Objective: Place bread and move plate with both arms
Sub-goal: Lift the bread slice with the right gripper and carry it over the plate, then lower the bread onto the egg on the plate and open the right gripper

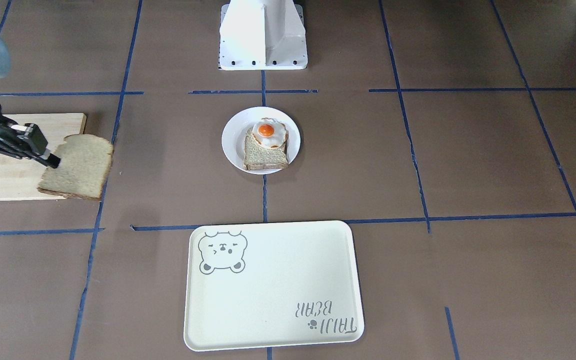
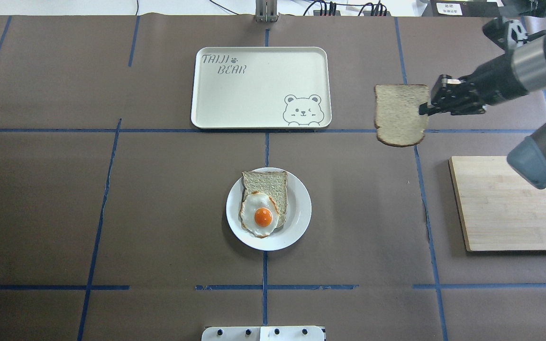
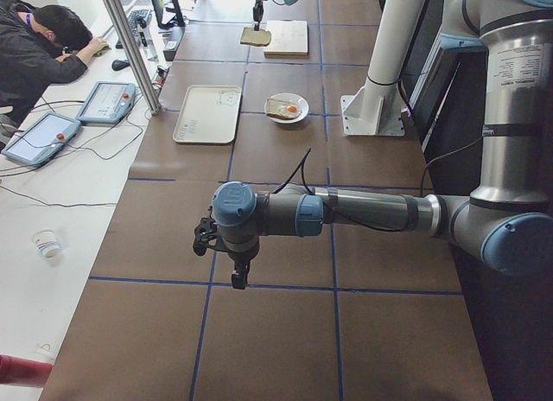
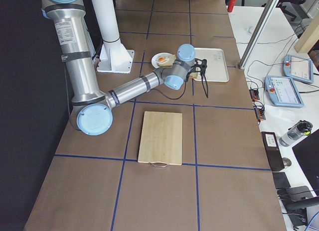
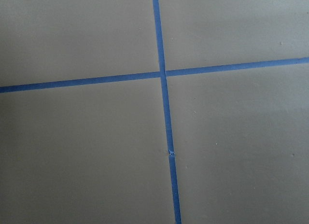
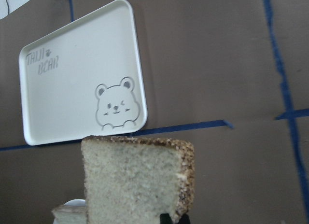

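The right gripper (image 2: 425, 110) is clamped on one edge of the bread (image 2: 400, 115), its jaws pinched onto the crust. The slice lies roughly flat and is held up off the table (image 2: 64, 213). In the overhead view it sits between the tray (image 2: 259, 85) and the board (image 2: 510, 208), touching neither, over a line of blue tape (image 2: 424, 199). In the front view it overlaps the board's near corner. The right wrist view shows the slice close to the lens, with the tray and its bear drawing beyond.

The plate (image 2: 298, 222) stands at the middle of the table, between the tray and the base (image 1: 263, 40), well apart from the bread. It carries a second slice (image 2: 266, 182) with a fried egg (image 2: 261, 219) on its half nearer the robot.

The left gripper (image 3: 238, 278) shows only in the left side view. It points down above bare table far from the plate, and I cannot tell whether its jaws are open or closed. Its wrist camera sees only the brown table and a tape cross
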You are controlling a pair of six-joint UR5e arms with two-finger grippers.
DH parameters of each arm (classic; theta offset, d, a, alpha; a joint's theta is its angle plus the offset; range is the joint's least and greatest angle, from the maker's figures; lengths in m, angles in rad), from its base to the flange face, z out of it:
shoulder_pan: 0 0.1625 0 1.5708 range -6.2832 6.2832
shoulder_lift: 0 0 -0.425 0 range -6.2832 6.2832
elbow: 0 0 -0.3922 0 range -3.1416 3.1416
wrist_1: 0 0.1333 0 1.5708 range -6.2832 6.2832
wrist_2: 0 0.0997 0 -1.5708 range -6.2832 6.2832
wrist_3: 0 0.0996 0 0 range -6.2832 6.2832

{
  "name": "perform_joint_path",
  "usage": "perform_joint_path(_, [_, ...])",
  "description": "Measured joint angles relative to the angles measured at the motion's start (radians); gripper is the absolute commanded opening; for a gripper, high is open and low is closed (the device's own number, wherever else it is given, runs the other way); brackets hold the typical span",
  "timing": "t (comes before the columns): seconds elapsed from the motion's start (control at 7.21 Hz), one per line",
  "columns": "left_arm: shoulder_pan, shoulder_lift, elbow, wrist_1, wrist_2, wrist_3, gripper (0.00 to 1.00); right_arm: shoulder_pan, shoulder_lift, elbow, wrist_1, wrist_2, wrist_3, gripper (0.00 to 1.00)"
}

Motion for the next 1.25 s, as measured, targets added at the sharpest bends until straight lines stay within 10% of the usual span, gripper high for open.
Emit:
perform_joint_path(0.69, [0.000, 0.001, 0.013, 0.000, -0.002, 0.000, 1.00, -0.446, 0.181, -0.033, 0.005, -0.454, 0.092, 0.01])
perform_joint_path(1.11, [0.000, 0.001, 0.014, -0.002, -0.004, 0.000, 1.00, -0.531, 0.197, -0.098, 0.005, -0.523, 0.089, 0.02])
perform_joint_path(1.25, [0.000, 0.001, 0.013, -0.002, -0.004, 0.000, 1.00, -0.551, 0.198, -0.109, 0.005, -0.539, 0.088, 0.18])
